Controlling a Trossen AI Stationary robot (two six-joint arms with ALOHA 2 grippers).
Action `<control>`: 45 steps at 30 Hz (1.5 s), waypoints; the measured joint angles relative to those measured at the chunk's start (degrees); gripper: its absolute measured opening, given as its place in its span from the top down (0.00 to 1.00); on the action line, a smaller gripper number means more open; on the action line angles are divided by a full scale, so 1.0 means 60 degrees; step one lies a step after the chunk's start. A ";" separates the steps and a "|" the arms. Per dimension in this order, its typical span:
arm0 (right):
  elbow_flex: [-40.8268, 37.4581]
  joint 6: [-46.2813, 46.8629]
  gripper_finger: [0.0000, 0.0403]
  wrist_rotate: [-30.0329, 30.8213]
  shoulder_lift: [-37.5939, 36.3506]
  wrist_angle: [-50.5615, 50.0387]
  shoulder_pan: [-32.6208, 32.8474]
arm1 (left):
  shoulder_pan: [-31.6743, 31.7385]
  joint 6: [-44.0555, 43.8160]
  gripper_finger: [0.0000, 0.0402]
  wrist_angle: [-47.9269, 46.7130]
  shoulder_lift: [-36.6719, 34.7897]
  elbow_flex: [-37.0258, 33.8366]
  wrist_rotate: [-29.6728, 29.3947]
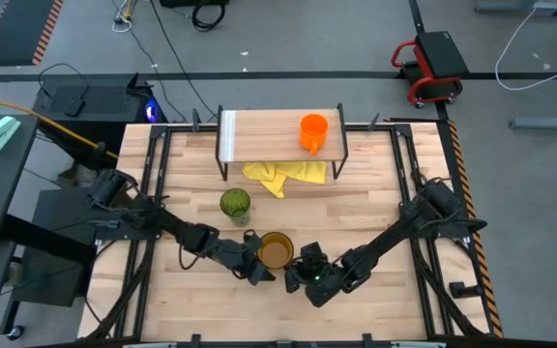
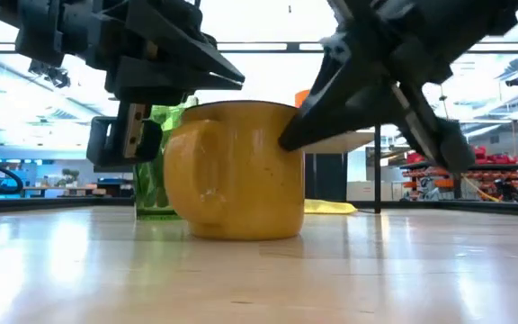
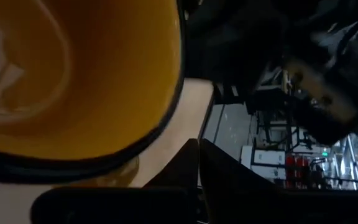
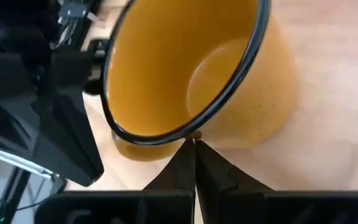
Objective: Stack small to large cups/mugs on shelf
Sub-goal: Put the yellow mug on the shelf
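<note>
On the left of the table the left gripper [image 1: 259,274] sits low beside the yellow mug [image 1: 277,249], on the side where the low view shows the handle. Its fingers [image 3: 197,163] are pressed together and hold nothing; the mug's dark rim passes just past them. The green tumbler [image 1: 236,204] stands upright just behind the mug, toward the shelf.

The yellow mug itself stands upright on the tabletop [image 1: 375,193], near the middle and well apart from the shelf.

On its other side the right gripper [image 1: 304,273] is also clenched, its tips meeting at the mug's rim in the right wrist view, touching or nearly so, with no wall between them.

To do this step well, one gripper should probably open and take the mug's wall between its fingers, while the other backs off so the two do not collide. The lift needs to clear the tumbler.

Further back, the orange mug [image 1: 313,131] stands on the right part of the shelf [image 1: 259,135], with a yellow cloth [image 1: 283,175] lying partly under the shelf. The yellow mug likely goes beside the orange one.
</note>
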 joint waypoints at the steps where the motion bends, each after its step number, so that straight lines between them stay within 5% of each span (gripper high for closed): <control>1: 0.0000 0.0000 0.98 0.0064 -0.0111 -0.0199 0.0027 | -0.0004 0.0052 0.96 0.0007 -0.0020 -0.0001 0.0077; 11: 0.0000 0.0395 0.98 0.0152 -0.1644 -0.2141 0.1004 | -0.0428 0.0277 0.96 -0.0231 -0.0645 -0.0001 0.0565; 21: 0.0004 0.2202 0.99 0.0219 -0.2281 -0.4412 0.1973 | -0.0438 -0.0306 0.97 -0.4627 -0.1462 -0.0015 0.0276; 45: 0.0004 0.1523 0.99 0.0375 -0.2205 -0.4402 0.1579 | 0.0226 -0.0446 0.97 -0.3931 -0.1378 -0.0009 0.0138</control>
